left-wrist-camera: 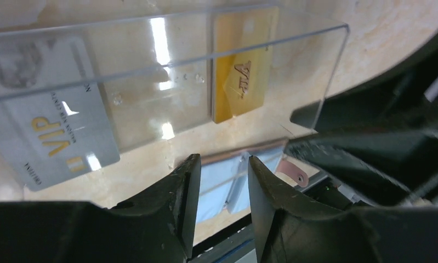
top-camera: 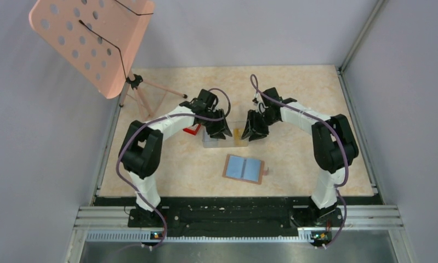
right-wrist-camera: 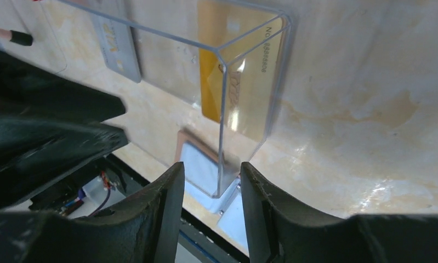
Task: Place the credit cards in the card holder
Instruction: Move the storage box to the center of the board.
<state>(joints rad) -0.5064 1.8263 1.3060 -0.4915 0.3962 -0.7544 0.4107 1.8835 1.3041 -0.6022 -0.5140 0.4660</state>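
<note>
both arms in over the clear box (top-camera: 216, 143) mid counter (top-camera: 304, 109), left gripper (top-camera: 219, 127) and right gripper (top-camera: 255, 127) nose to nose above it. left wrist cam: fingers (left-wrist-camera: 183, 203) apart w/ a clear gap, nothing btwn them, so open. right wrist cam: fingers (right-wrist-camera: 260, 213) also parted, the box's near corner edge standing in the gap w/ room on both sides, no grip. two cards show thru the clear walls: yellow card (left-wrist-camera: 241, 66) toward the right arm's end, pale card (left-wrist-camera: 52, 129) w/ gold "vip" toward the left arm's end, well apart. card holder (top-camera: 244, 169) lies flat and open on the counter, blue lining up, nearer the arm bases than the box, untouched. red tray (top-camera: 193, 130) sits just beside the box on the left arm's side
</note>
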